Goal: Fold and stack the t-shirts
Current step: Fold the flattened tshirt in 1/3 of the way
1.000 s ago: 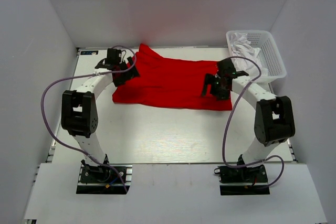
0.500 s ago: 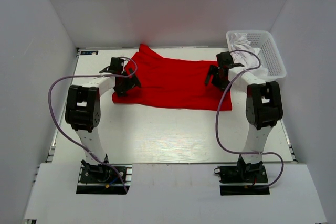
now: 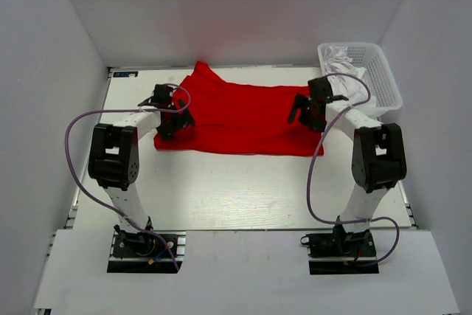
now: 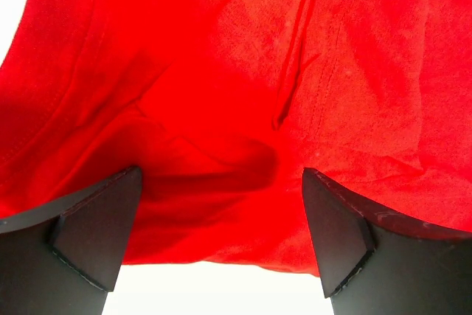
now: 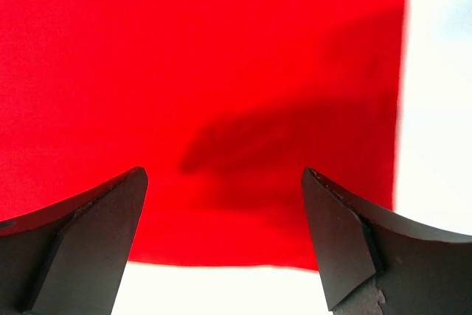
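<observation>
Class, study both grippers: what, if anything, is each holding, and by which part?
Nothing is held. The left gripper and the right gripper both hang open over the red t-shirt, jaws spread, no cloth pinched.

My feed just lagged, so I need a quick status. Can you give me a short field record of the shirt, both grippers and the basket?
red t-shirt: spread on the table, creased at its left end
left gripper: open, over the shirt's near left edge
right gripper: open, over the shirt's near right corner
held: nothing
basket: far right, white cloth inside
</observation>
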